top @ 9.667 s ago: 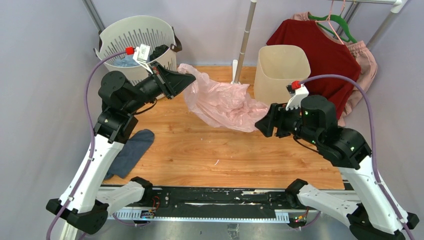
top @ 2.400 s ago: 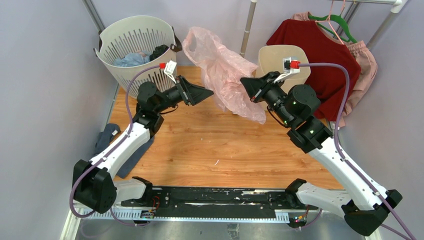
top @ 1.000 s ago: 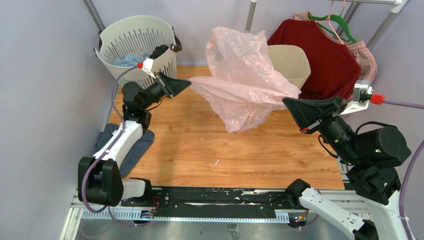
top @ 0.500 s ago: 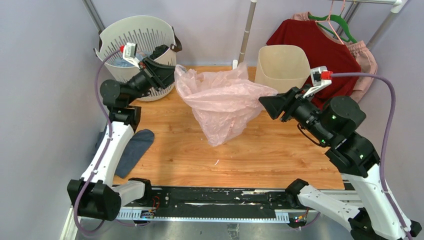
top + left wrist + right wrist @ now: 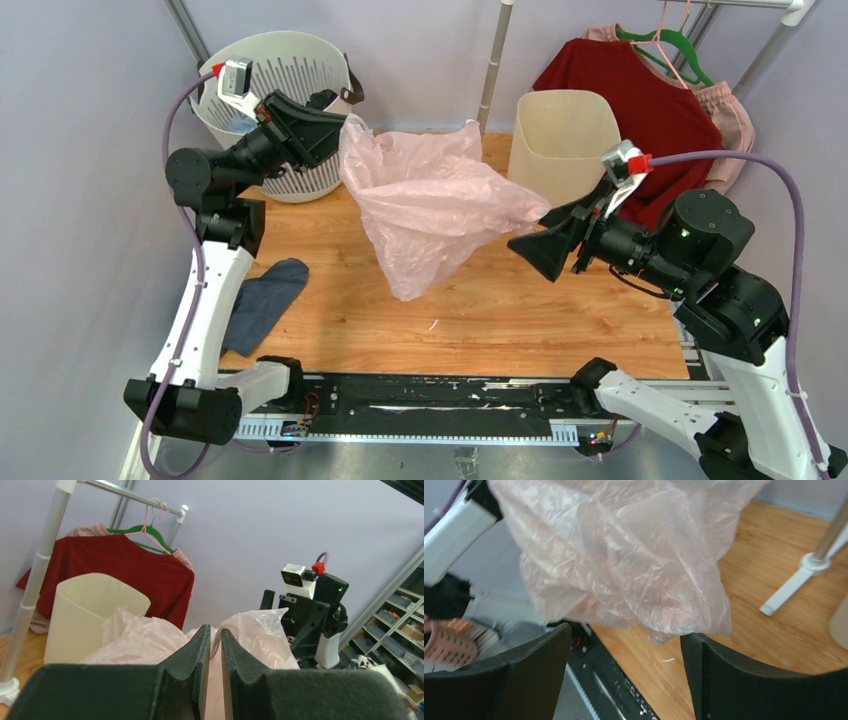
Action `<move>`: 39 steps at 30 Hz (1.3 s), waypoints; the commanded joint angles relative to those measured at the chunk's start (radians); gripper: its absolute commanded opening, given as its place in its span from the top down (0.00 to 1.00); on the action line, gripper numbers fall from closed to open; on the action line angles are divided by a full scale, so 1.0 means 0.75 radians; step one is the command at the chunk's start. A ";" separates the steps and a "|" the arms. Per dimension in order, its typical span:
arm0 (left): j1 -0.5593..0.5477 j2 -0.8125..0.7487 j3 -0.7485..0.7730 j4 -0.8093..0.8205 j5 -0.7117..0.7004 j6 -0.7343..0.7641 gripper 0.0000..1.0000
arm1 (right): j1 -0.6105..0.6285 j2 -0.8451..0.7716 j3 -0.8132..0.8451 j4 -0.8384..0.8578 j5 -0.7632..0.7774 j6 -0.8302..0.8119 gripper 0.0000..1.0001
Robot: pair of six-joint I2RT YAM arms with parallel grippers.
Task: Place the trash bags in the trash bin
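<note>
Top external: trash bag (image 5: 430, 205) hangs above table (image 5: 480, 310), well short of trash bin (image 5: 563, 135). Left gripper (image 5: 338, 128) holds its upper edge; right gripper (image 5: 522, 243) gapes beside far corner, empty.
Step, likely: opening bag out. Next: right regrasps rim, both carry to bin.
Left wrist: narrow jaws pinch film, unclear from above.
Right wrist: wide fingers, bag ahead, untouched.

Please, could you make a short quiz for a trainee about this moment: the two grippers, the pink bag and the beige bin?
1. True or false: the right gripper is shut on the trash bag.
2. The trash bin is: A) lying on its side; B) upright, near the red shirt; C) hanging from an arm.
3. What does the left gripper pinch?
Key: 1 false, its jaws stand open; 2 B; 3 the trash bag.
</note>
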 commanded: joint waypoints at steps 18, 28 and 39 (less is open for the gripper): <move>0.009 0.090 0.091 -0.068 0.042 0.007 0.80 | -0.013 0.141 -0.108 -0.410 0.333 -0.181 0.09; 0.009 0.068 0.018 -0.111 0.068 0.051 0.77 | 0.024 0.200 -0.300 0.056 -0.305 -0.095 0.18; 0.009 -0.056 -0.011 -1.159 -0.287 0.873 0.56 | 0.063 0.610 -0.213 0.169 -0.016 -0.037 0.16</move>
